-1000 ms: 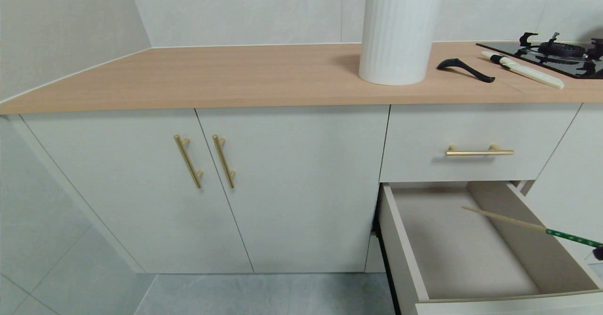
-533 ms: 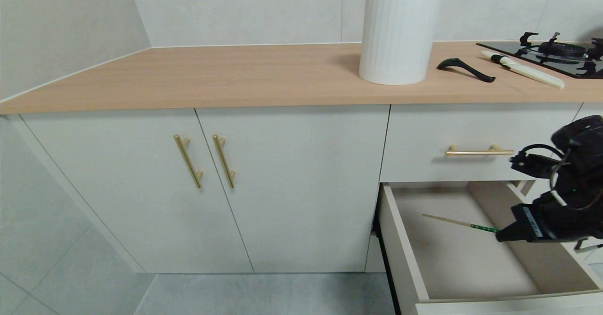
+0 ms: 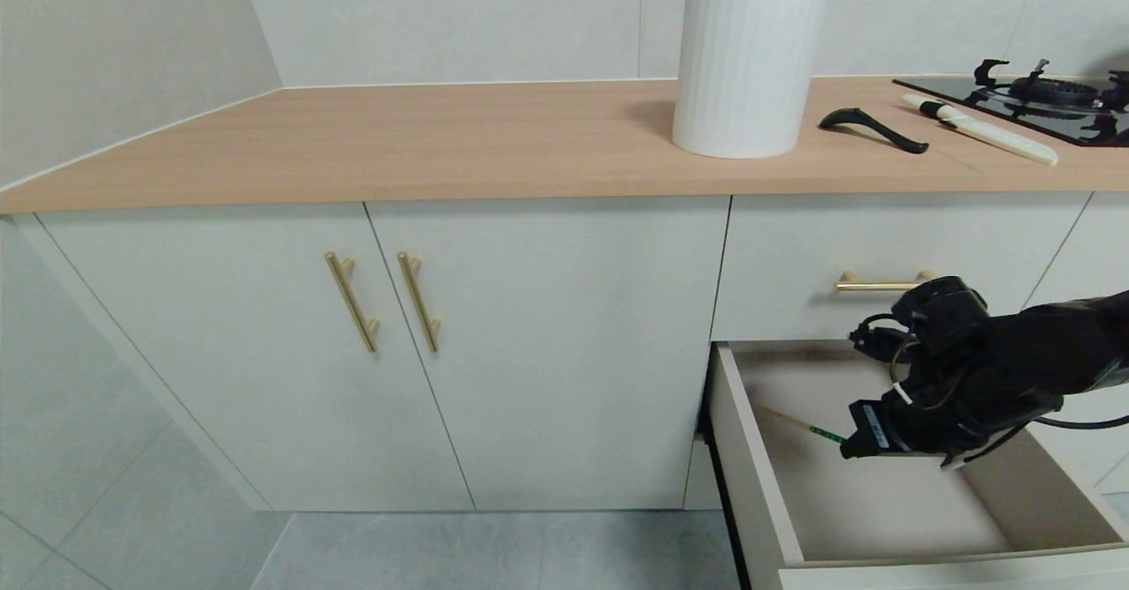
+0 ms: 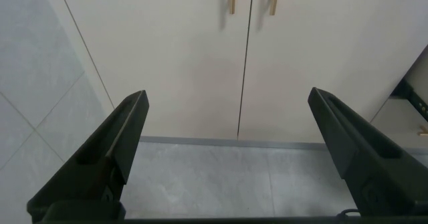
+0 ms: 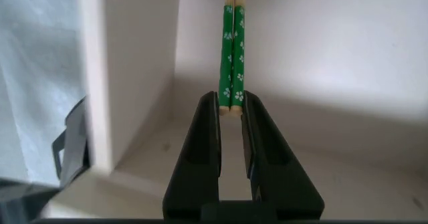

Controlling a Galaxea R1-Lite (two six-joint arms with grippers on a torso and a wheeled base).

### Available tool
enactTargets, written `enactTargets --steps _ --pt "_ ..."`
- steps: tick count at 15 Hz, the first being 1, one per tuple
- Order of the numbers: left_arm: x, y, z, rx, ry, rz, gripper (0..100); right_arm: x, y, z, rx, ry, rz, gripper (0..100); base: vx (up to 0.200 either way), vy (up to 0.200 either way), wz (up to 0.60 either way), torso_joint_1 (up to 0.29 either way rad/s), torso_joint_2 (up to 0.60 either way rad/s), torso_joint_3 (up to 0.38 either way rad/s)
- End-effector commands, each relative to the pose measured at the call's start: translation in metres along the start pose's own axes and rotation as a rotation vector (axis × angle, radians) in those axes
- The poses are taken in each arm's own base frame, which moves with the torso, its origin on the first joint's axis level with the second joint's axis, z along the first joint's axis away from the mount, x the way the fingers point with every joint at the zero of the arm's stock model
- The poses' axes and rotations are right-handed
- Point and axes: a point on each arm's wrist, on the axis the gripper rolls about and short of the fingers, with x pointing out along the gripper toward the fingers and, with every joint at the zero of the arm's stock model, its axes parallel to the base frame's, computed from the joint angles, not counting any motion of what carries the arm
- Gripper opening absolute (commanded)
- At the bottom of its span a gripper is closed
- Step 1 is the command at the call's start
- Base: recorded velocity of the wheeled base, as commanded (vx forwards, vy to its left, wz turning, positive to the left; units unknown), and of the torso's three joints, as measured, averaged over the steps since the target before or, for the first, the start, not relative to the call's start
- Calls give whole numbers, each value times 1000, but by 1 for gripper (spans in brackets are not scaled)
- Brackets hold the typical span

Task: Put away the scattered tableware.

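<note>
Two chopsticks [image 5: 228, 50] in R hand [image 5: 231, 105]; head cam merges them.

No text, number or sign can be read. A small pale label [image 3: 870, 422] sits on the right end effector [image 3: 847, 447], over the open drawer [image 3: 750, 449] at the near right; its print is too small to make out. The chopsticks [image 5: 229, 57] bear white leaf-like marks on green, no letters.

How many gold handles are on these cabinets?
3. The left door handle and right door handle stand side by side on the cupboard doors; the upper drawer handle is horizontal, partly hidden. The open drawer may have a handle out of sight.
</note>
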Motion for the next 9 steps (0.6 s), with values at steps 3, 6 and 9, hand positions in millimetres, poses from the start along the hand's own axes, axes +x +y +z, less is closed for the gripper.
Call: enactTargets --steps 3,6,9 --pt "0 0 0 -1 1 0 100 42 -6 -4 1 42 -2 0 0 0 0 0 0 0" --pt "0 0 0 -1 1 0 100 58 -8 -6 -9 -13 3 0 0 0 0 0 0 0" --pt "0 0 0 -1 0 0 100 59 -9 -6 -11 -24 4 0 0 0 0 0 0 0"
